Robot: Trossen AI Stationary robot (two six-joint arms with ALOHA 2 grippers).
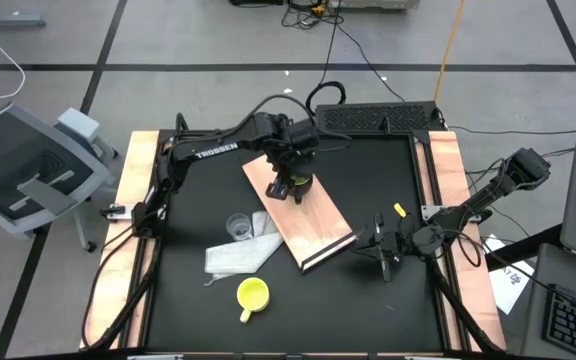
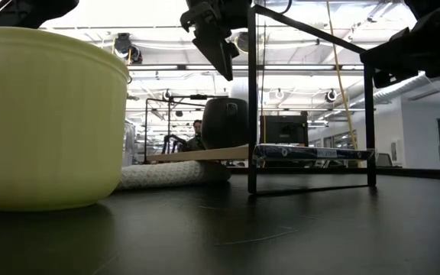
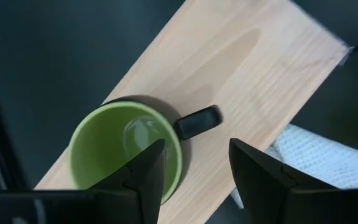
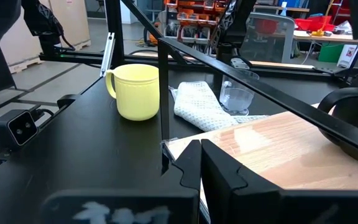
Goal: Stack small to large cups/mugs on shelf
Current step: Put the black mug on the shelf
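Observation:
A black mug (image 3: pixel 126 152) with a light green inside stands upright on its base on the far half of the light-wood shelf (image 1: pixel 308 220). Its handle (image 3: pixel 197 121) points along the board. My left gripper (image 3: pixel 194 168) hangs open above the mug, pointing steeply down; the low view shows a gap between the gripper (image 2: pixel 220 46) and the mug (image 2: pixel 224 122). The clear cup (image 1: pixel 238 227) and the yellow mug (image 1: pixel 253 293) stand on the black table, to the left of and nearer than the shelf. My right gripper (image 1: pixel 381 252) waits shut, level, just off the shelf's dark-edged end.
A white waffle cloth (image 1: pixel 240 255) lies against the shelf's left long edge, between the clear cup and the yellow mug. In the low view the yellow mug (image 2: pixel 44 114) stands close by. Thin black frame bars (image 2: pixel 251 99) stand near my right gripper. Wooden rails line the table's sides.

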